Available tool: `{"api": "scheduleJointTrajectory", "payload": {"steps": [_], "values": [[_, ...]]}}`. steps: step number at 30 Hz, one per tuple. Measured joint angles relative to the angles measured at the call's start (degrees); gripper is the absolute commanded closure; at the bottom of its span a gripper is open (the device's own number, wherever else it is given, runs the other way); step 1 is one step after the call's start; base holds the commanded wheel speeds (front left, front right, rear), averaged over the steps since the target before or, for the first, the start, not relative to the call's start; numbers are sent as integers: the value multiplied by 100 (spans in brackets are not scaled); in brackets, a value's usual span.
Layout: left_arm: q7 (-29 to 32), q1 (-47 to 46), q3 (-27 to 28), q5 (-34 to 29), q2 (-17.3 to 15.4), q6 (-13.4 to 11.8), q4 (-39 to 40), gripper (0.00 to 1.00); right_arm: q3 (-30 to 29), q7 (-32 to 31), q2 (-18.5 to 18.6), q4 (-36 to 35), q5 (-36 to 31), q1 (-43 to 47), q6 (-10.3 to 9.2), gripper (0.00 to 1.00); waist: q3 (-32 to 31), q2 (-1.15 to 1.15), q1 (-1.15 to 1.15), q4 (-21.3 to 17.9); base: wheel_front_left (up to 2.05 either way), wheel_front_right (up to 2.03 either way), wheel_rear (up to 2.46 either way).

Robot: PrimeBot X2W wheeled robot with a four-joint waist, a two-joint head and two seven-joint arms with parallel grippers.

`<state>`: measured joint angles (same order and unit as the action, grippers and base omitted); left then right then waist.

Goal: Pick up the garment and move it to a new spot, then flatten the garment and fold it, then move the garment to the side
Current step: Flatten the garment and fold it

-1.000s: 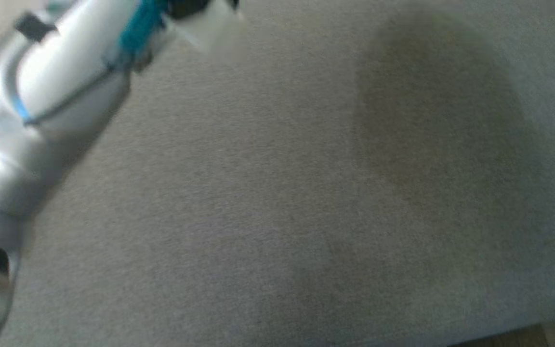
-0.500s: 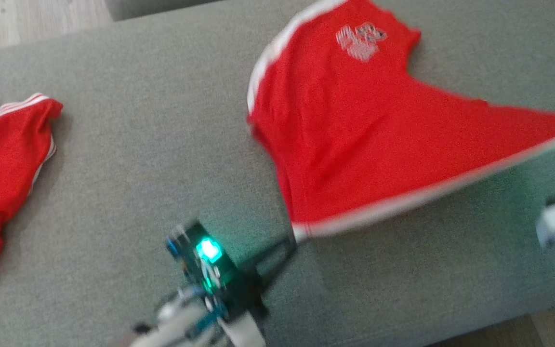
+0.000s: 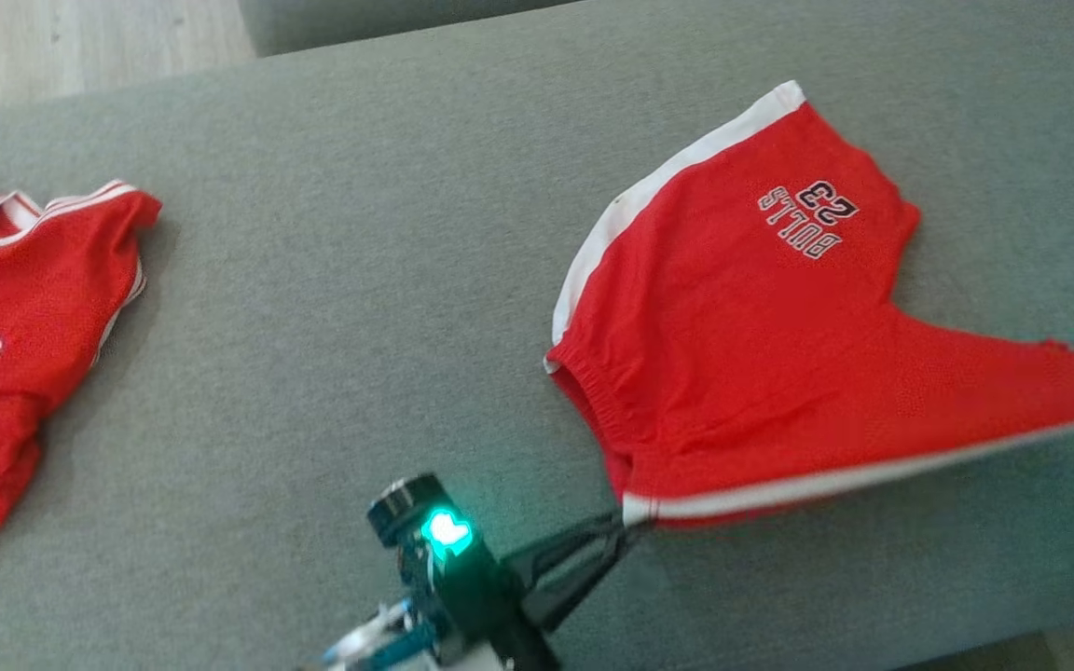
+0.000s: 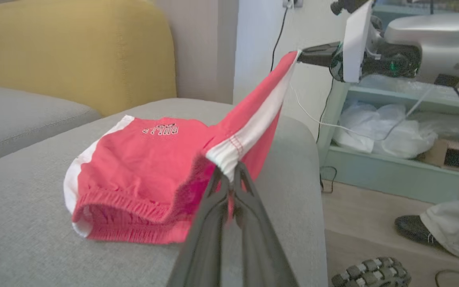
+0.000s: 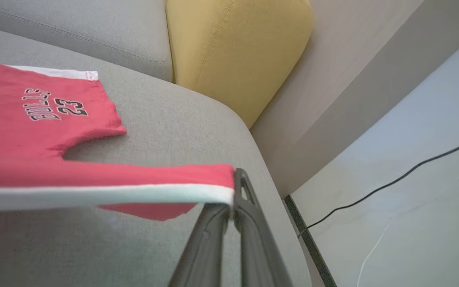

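Above open sofa [image 3: 313, 326], left tool [image 3: 632, 528] and right tool [image 5: 232, 205] stretch the shorts' hem [image 3: 873, 478].

Red shorts [image 3: 761, 373] with white trim and black lettering; grey couch [image 3: 360, 280]; yellow cushion [image 5: 237, 52]

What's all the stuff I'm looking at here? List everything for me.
shorts: one, red with white stripes, on the sofa, striped edge lifted
jersey: one, red, sofa's left end
sofa: one, grey, under both
cushion: one, yellow, behind the sofa
shelf: one, pale blue, beside the sofa
shoe: one, dark, on the floor
left pincer: one, dark, shut on one corner of the striped edge
right pincer: one, dark, shut on the other corner
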<state>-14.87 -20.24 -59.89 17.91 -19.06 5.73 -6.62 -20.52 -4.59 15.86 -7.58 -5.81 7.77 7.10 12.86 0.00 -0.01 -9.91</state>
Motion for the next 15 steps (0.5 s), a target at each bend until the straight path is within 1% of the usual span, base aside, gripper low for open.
{"api": "scheduleJointTrajectory", "payload": {"steps": [3,4,6,8,10,13,15], "values": [[0,-199,135,342,175,48,-74,100,252,-331,334,136,29,-470,0,100,101,0,0,99,0,0,0],[0,-399,257,654,333,93,-134,100,555,-600,627,460,11,-999,0,100,193,0,1,177,0,0,0],[0,-616,287,1169,547,137,-244,100,870,-894,892,914,-1,-1554,0,100,301,0,1,275,0,0,0],[26,-865,272,1494,678,142,-391,100,1195,-1113,1023,1403,85,-2136,0,100,427,0,1,376,0,0,0],[67,-1148,216,1826,727,142,-531,100,1548,-1260,1099,1836,107,-2693,0,100,548,0,2,487,0,0,0],[67,-1536,119,2235,743,142,-680,100,1982,-1307,1214,2338,127,-3443,0,100,722,0,2,662,0,0,0],[66,-1740,29,2357,777,142,-782,100,2248,-1296,1300,2698,125,-3894,0,100,830,0,2,776,0,0,0]]}}
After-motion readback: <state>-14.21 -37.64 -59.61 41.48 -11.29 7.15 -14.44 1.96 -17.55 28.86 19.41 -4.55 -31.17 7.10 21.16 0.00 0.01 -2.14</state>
